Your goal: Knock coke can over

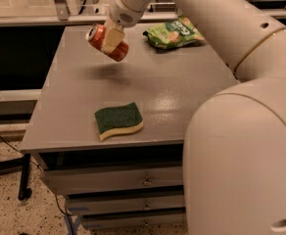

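Note:
The coke can (106, 44) is red-orange with a silver top. It hangs tilted almost on its side above the far left part of the grey table (182, 102), and its shadow lies on the tabletop below. My gripper (111, 39) is shut on the coke can, with one cream finger (112, 38) across its side. The white arm reaches in from the upper right.
A green-and-yellow sponge (118, 120) lies near the table's front edge. A green snack bag (175, 33) lies at the far right of the table. The robot's large white body fills the right foreground. Drawers sit under the tabletop.

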`<state>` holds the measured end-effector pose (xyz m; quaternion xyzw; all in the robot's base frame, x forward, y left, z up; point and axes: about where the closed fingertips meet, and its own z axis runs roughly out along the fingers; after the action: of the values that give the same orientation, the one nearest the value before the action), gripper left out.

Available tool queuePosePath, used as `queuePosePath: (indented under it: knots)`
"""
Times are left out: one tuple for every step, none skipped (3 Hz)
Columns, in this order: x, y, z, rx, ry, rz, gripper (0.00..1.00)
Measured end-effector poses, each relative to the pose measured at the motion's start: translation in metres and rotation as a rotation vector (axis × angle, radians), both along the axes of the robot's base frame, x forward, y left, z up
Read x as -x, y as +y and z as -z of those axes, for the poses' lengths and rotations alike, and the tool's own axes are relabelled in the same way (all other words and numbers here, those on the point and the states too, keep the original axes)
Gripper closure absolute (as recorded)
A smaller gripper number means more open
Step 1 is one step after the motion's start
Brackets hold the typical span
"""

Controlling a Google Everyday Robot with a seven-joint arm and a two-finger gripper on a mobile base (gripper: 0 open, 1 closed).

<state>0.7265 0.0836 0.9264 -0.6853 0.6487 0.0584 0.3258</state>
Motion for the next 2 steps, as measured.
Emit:
queuePosePath:
  knots:
    - [0.02,-0.007,0.017,0.209,0.024,-0.129,1.0]
    - [0.04,-0.01,0.034,0.372,0.065,-0.271,0.82]
